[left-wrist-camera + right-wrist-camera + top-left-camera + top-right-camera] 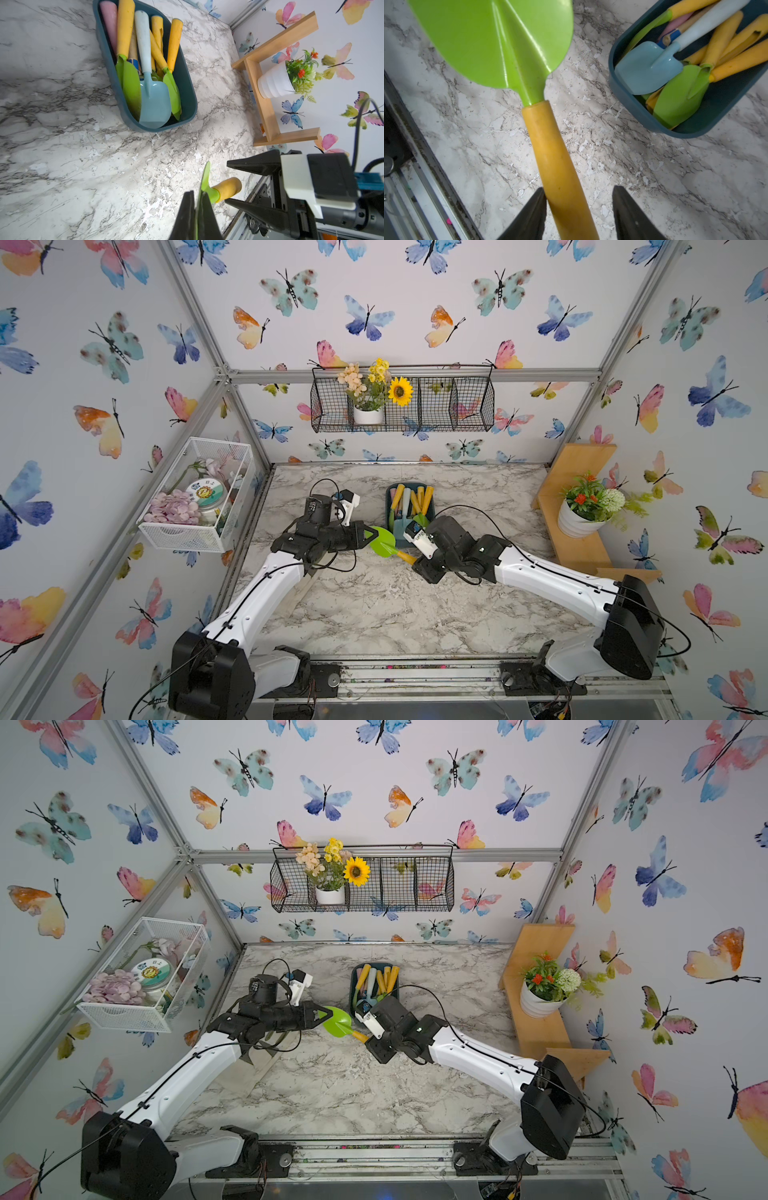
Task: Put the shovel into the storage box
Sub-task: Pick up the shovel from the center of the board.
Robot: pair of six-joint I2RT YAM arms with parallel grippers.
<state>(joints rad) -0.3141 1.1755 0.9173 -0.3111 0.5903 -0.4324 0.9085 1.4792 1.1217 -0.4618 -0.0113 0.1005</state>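
Note:
The shovel (383, 541) (337, 1020) has a lime-green blade and a yellow handle, and hangs just above the marble table, in front of the storage box (388, 506) (353, 986). My left gripper (372, 534) (196, 194) is shut on the edge of the blade, seen edge-on in the left wrist view. My right gripper (227, 182) (578, 188) stands open around the handle (550, 145). One finger touches the handle and a gap shows at the other. The dark teal box (190, 89) (695, 131) holds several other shovels.
A white mesh basket (195, 493) hangs on the left wall. A black wire rack (453, 406) with a flower pot is on the back wall. A wooden shelf (577, 547) with a potted plant stands at the table's right edge. A metal rail (415, 672) runs along the front.

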